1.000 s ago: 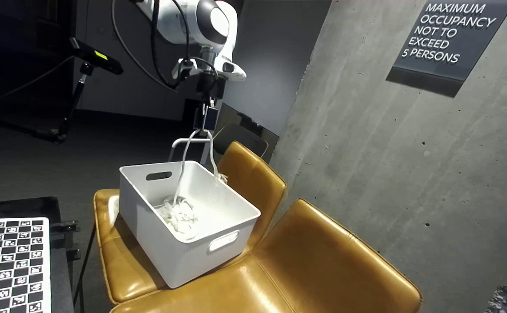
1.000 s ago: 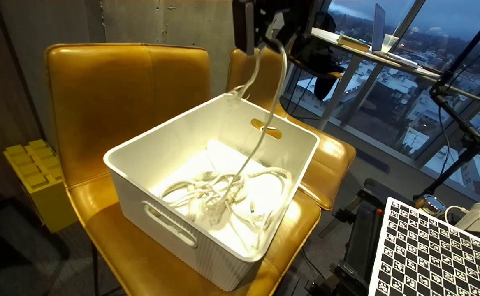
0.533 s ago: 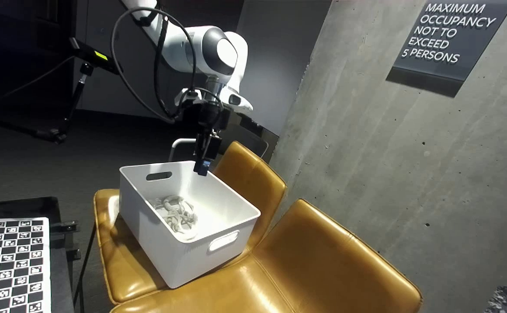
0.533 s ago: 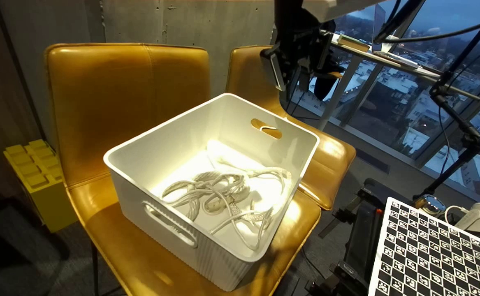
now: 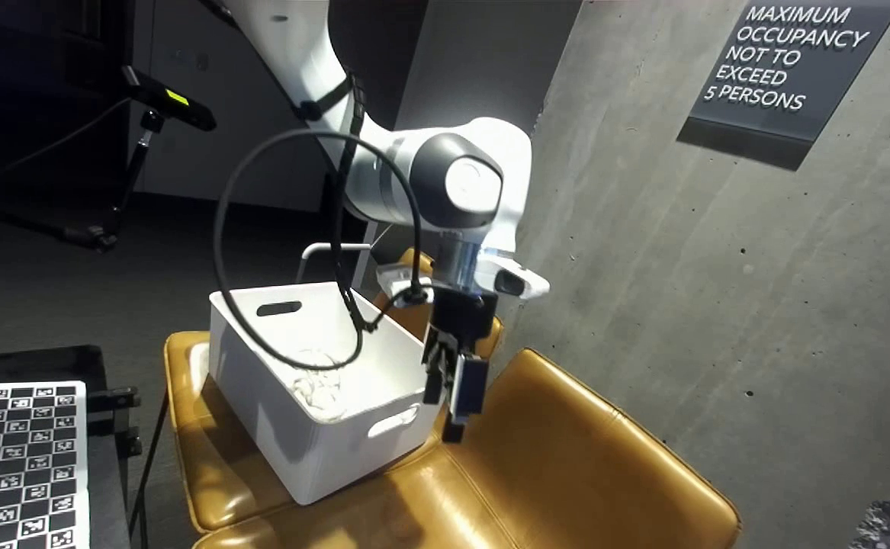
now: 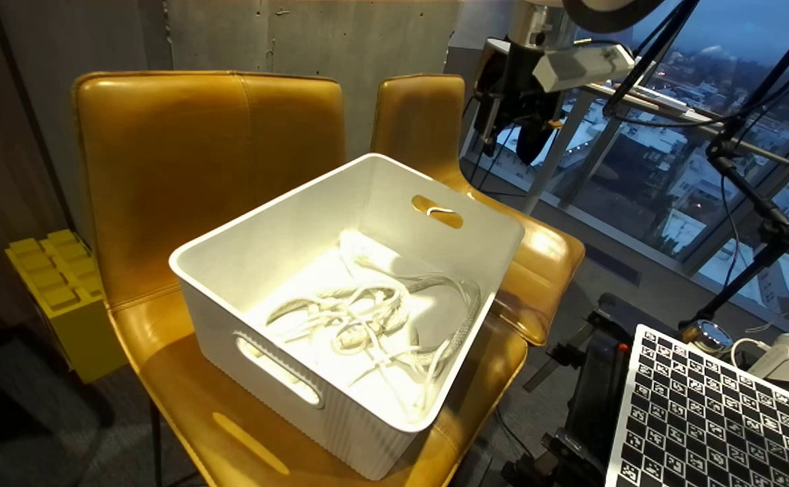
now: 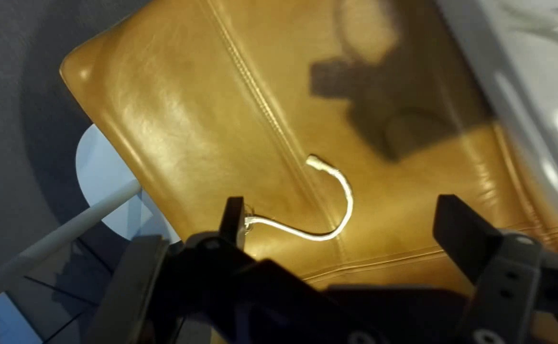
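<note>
Loose cord: one white cord [image 7: 350, 203], lying in a hooked bend across the stitched seam of a chair seat [image 7: 164, 143], between the seat's outer side edge and the bin [image 6: 218, 325].
Fingers: two fingers [image 7: 465, 231], spread wide apart above the seat; the cord lies beneath the gap, and whether its end touches a finger cannot be told.
Arm: one white arm [image 5: 467, 183], reaching down beside the bin, wrist above the seat, fingers pointing down.
Bin: one, white, on the adjoining chair [image 6: 164, 196]; inside, tangled cords [image 6: 370, 314], too jumbled to count.
Chairs: two, tan, side by side.
Wrist view: alone shows the loose cord's full bend.
Exterior views: a yellow block [image 6: 63, 304] and a wall sign [image 5: 792, 72] each appear in only one; the patterned board [image 6: 712, 419] appears in both.
</note>
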Action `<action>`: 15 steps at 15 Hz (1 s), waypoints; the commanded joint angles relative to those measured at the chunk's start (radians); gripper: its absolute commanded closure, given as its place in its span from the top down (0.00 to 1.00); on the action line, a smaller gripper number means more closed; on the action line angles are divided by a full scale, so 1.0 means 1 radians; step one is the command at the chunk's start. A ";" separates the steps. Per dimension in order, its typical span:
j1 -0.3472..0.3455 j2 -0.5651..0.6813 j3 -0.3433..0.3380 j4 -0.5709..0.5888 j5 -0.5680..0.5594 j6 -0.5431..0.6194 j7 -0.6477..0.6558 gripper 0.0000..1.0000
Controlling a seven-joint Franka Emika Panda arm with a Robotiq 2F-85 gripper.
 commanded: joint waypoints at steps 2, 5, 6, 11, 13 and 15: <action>-0.078 0.149 -0.054 0.043 0.061 0.186 -0.008 1.00; -0.112 0.272 -0.078 0.126 0.128 0.234 -0.003 1.00; -0.122 0.319 -0.085 0.171 0.156 0.237 0.001 1.00; -0.140 0.486 -0.101 0.368 0.255 0.186 0.025 1.00; -0.142 0.545 -0.107 0.440 0.274 0.174 0.041 1.00; -0.148 0.603 -0.117 0.517 0.283 0.158 0.058 1.00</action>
